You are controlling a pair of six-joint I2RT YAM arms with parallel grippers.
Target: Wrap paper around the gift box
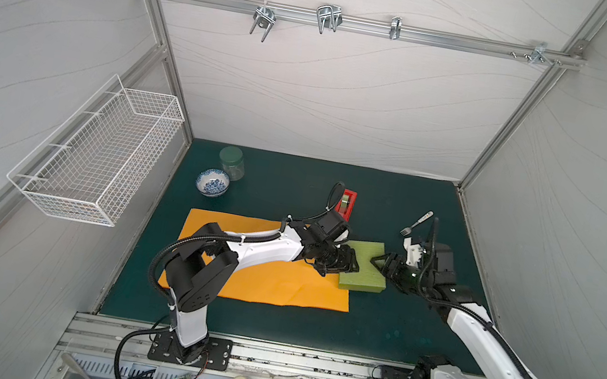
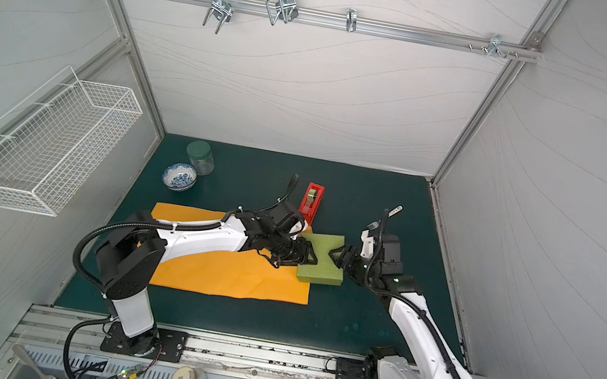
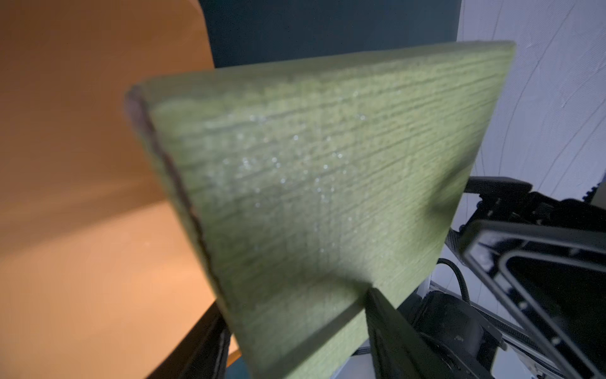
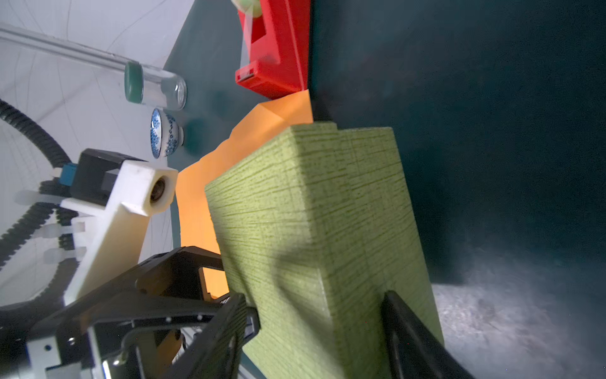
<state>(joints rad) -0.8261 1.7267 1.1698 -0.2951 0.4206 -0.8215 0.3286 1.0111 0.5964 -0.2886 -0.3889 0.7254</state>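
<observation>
My left gripper [image 1: 353, 263] is clamped across the thickness of the gift box [image 1: 363, 272], one finger [image 3: 390, 325] flat on its finely ribbed yellow-green face. My right gripper [image 1: 376, 261] straddles the opposite edge, fingers against it, but I can't tell if it's biting. The box sits between my two tools, overlapping the edge of the paper [image 1: 277, 283], a thin, creased orange sheet spread under my left arm. The red tape dispenser [image 1: 347, 206] is just beyond my left wrist and the fork [image 1: 416, 224] beyond my right; bare green mat [image 1: 394, 333] opens toward my bases.
</observation>
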